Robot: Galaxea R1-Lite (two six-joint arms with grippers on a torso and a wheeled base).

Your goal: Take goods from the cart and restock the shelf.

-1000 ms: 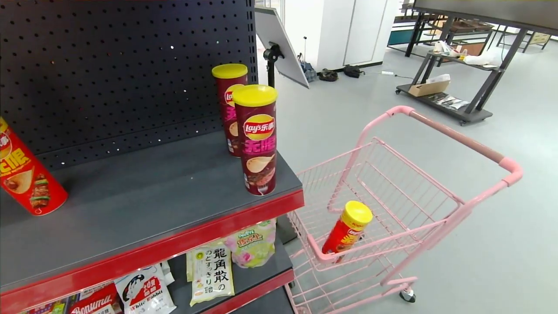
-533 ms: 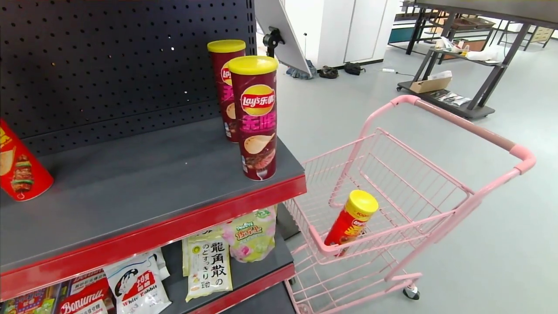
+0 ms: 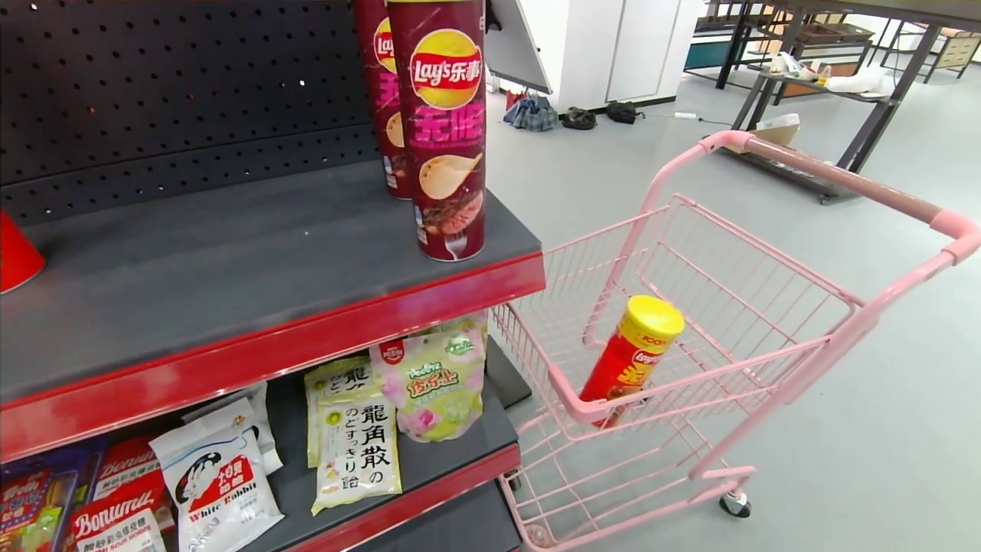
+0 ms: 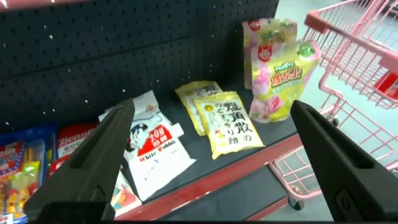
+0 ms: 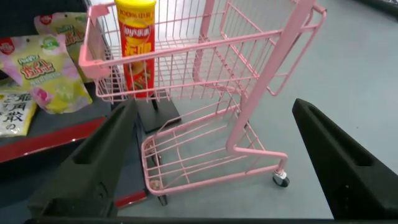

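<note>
Red chip can w/ yellow lid [image 3: 634,354] stands in the pink wire cart [image 3: 835,181], in the basket corner nearest the shelves. Grey upper shelf w/ red front edge [image 3: 230,253] carries two tall maroon chip cans [image 3: 448,130], one behind the other, at its cart-side end. Lower shelf [image 3: 448,464] holds snack bags: white [image 3: 218,479], yellow [image 3: 352,445], green-pink [image 3: 437,383]. L gripper [image 4: 211,106]: jaws apart, empty, in front of the lower shelf's bags. R gripper [image 5: 214,104]: jaws apart, empty, facing the cart, well apart from the can.
</note>
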